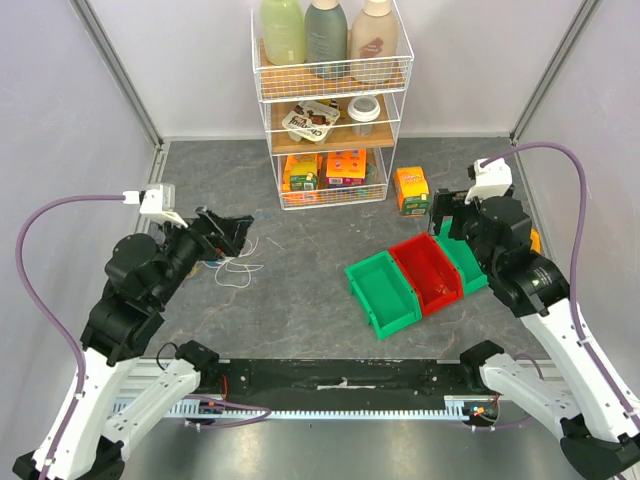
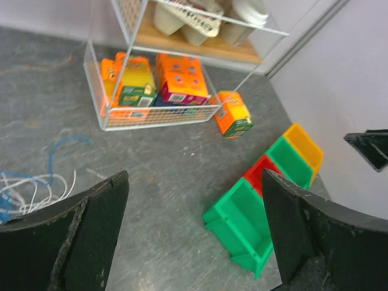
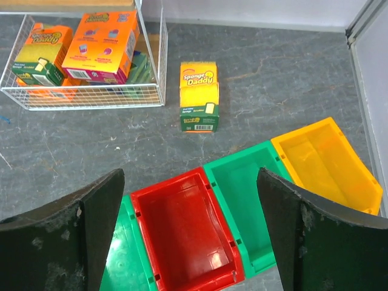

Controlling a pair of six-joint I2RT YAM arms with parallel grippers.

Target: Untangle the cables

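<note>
cables well below left gripper

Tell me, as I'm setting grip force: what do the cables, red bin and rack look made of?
The cables are probably thin plastic-coated wire: limp loops, matt white and blue. The red bin looks like moulded plastic, smooth with slightly glossy highlights. The rack appears to be white-coated metal wire in a thin grid, with wood-look shelves.

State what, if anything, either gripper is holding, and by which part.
Nothing is held. The left gripper is open and empty, with the cables lying well below it, untouched; the right gripper is open and empty too.
</note>
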